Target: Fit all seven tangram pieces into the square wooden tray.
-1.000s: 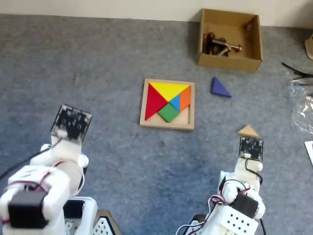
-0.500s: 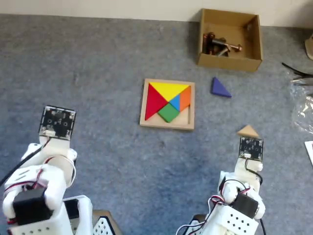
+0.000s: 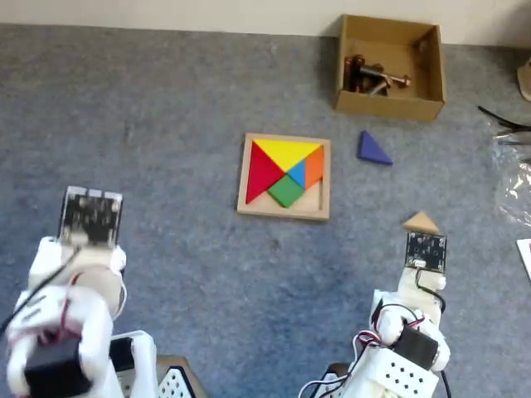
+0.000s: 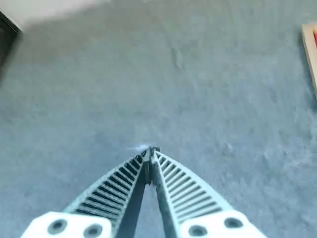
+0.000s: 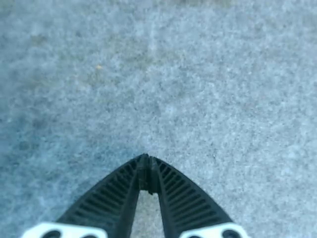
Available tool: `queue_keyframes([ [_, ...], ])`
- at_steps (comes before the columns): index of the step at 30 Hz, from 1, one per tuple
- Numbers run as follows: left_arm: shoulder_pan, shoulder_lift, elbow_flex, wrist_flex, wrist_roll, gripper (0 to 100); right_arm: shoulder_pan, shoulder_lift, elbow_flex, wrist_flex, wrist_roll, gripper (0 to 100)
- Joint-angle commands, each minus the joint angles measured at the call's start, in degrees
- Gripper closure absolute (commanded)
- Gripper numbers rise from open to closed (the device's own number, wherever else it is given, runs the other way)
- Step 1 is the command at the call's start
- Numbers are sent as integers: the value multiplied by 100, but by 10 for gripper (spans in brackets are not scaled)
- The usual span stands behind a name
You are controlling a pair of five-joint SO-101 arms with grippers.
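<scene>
The square wooden tray (image 3: pixel 283 213) lies mid-table, holding a yellow (image 3: pixel 286 152), a red (image 3: pixel 263 172), a small blue (image 3: pixel 296 173), an orange (image 3: pixel 314 167) and a green piece (image 3: pixel 286 191); bare wood shows in its near-right corner. A dark blue triangle (image 3: pixel 373 149) rests on the carpet right of the tray. A tan triangle (image 3: pixel 421 221) lies just beyond the right arm (image 3: pixel 426 251). The left arm (image 3: pixel 91 217) stands at the near left, far from the tray. My left gripper (image 4: pixel 150 149) is shut over bare carpet, the tray's edge (image 4: pixel 308 49) off to one side. My right gripper (image 5: pixel 145 158) is shut and holds nothing.
A cardboard box (image 3: pixel 390 66) with metal odds and ends stands behind the tray to the right. Cables and a plastic bag (image 3: pixel 514 191) lie at the right edge. Grey carpet covers the table, with open room left of the tray.
The left arm has drawn back to the left and toward the near edge. The right arm and all pieces have stayed put.
</scene>
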Motion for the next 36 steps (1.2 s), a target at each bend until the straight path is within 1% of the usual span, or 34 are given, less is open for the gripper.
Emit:
queue_keyframes([
  [1,119,-752,286,-255,-26,995,84,-84,664,-101,-9,993],
  [3,365,-866,567,-255,-26,995,84,-84,664,-101,-9,993],
  [7,646,-936,980,-290,-26,995,84,-84,664,-101,-9,993],
  [12,892,-980,998,-299,-18,995,84,-84,664,-101,-9,993],
  [18,1103,-1965,1007,-343,0,995,84,-84,664,-101,-9,993],
  [24,1358,-1815,1042,-334,0,995,84,-84,664,-101,-9,993],
  [27,1385,-1815,1288,-334,-9,995,84,-84,664,-101,-9,993],
  [31,1314,-1815,2255,-387,-26,995,92,-84,664,-101,-9,993],
  [36,1130,-1815,2932,-580,-26,994,84,-84,664,-101,-9,993],
])
